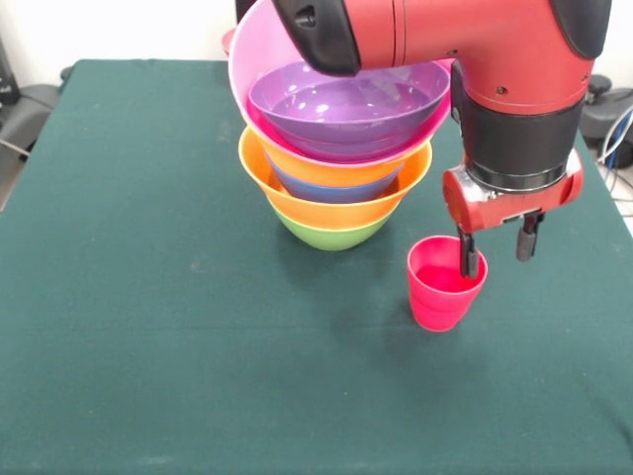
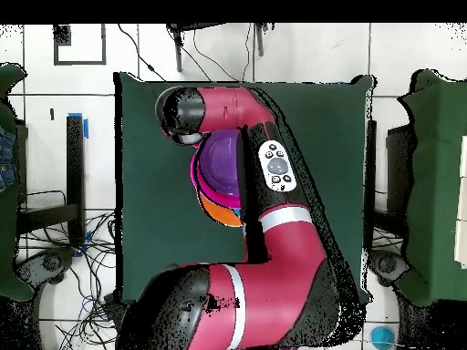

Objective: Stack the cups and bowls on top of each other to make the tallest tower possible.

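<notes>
Front view: nested tower (image 1: 336, 158) of glossy plastic bowls, green base, orange rims, pink w/ purple on top, near table's (image 1: 148, 327) far edge. Beside it a small red tapered plastic cup (image 1: 445, 283); gripper (image 1: 497, 255) spread open, one finger inside cup. Overhead: arm hides cup & gripper.

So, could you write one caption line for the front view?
Open pincer straddles the rim of a red cup beside the tower of nested bowls on the green table.
</notes>
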